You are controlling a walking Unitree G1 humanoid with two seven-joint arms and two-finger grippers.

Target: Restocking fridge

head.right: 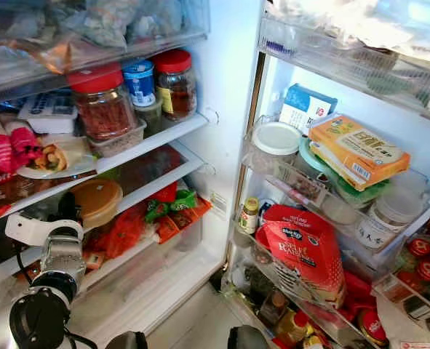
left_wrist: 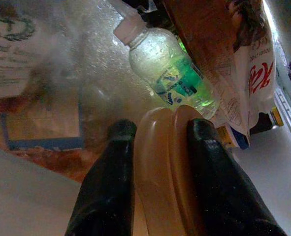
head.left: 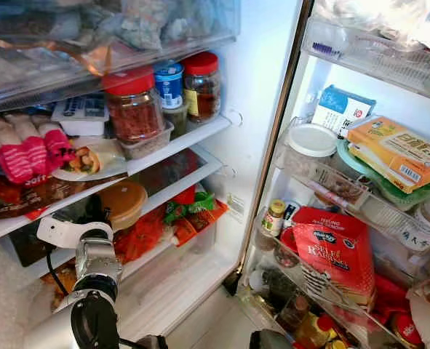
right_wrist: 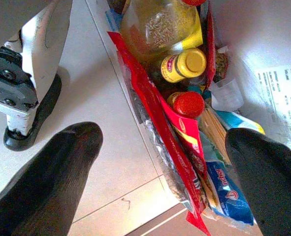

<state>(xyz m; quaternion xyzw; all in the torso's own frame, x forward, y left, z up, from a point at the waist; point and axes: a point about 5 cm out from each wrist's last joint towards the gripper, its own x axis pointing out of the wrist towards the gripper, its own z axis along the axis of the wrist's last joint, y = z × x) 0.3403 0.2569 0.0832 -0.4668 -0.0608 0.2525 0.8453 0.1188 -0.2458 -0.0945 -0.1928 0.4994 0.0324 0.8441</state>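
Reaching into the fridge (head.left: 258,87), I am holding the left gripper (left_wrist: 157,130) clamped on a tan tub (head.left: 122,203) at the middle shelf's front edge, beside a green bottle (left_wrist: 172,73). The right gripper (right_wrist: 162,142) is hanging spread apart beside door-rack bottles (right_wrist: 184,64).

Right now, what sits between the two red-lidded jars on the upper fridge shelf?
A blue-lidded tub stands between the big red-lidded jar and the smaller red-lidded jar, seen in both eye views.

A tan container (head.left: 122,203), red-lidded jars (head.left: 132,104), an orange box (head.left: 396,150), a red self-raising flour bag (head.left: 335,251).
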